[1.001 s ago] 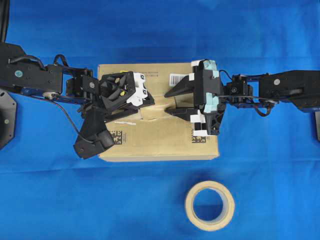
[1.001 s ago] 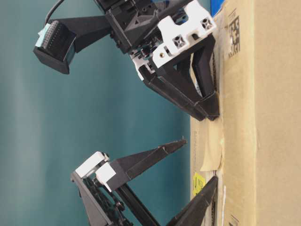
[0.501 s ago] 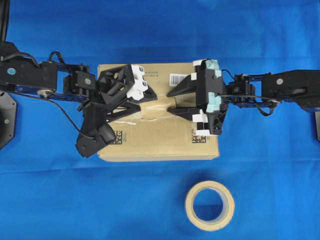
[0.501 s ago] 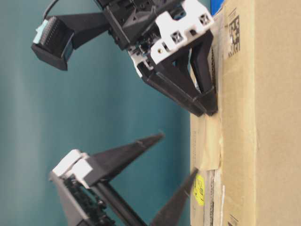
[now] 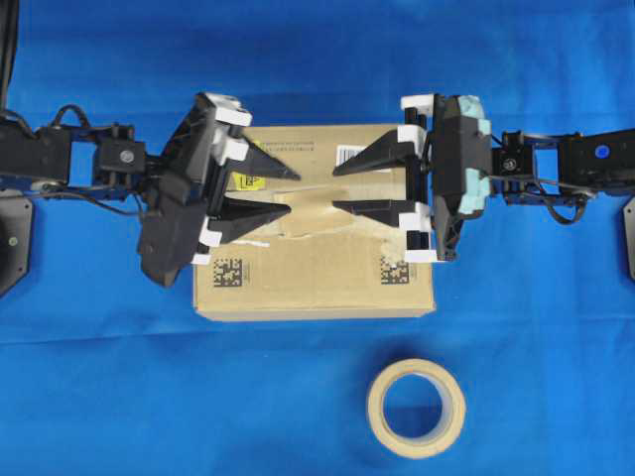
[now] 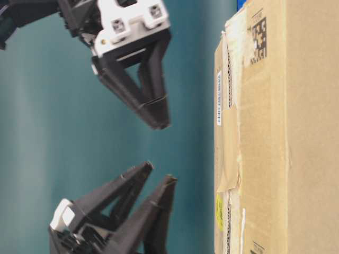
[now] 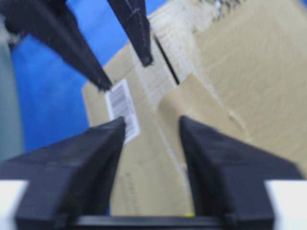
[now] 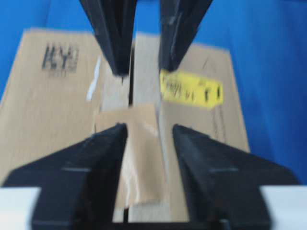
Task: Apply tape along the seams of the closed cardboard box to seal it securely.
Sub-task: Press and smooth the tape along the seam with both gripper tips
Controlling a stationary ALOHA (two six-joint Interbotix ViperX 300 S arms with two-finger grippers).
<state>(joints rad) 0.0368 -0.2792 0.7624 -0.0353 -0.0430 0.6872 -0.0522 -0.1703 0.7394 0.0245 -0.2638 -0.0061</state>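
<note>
Left pincer (image 5: 270, 191): reaching in from the left, fingers parted to a middling gap, gripping nothing, hovering clear above the cardboard box (image 5: 298, 288).

Right pincer (image 5: 355, 186): reaching in from the right, fingers spread wider, gripping nothing, likewise hovering off the box top.

Tape (image 5: 316, 206), one piece: lying flat across the seams (image 5: 263, 236) mid-box, between the two sets of fingertips, touching neither.

Box, one: sitting on the blue counter (image 5: 99, 397), bearing one yellow sticker (image 5: 245, 181).

Tape roll (image 5: 416, 408), one: lying well apart from the box.
</note>
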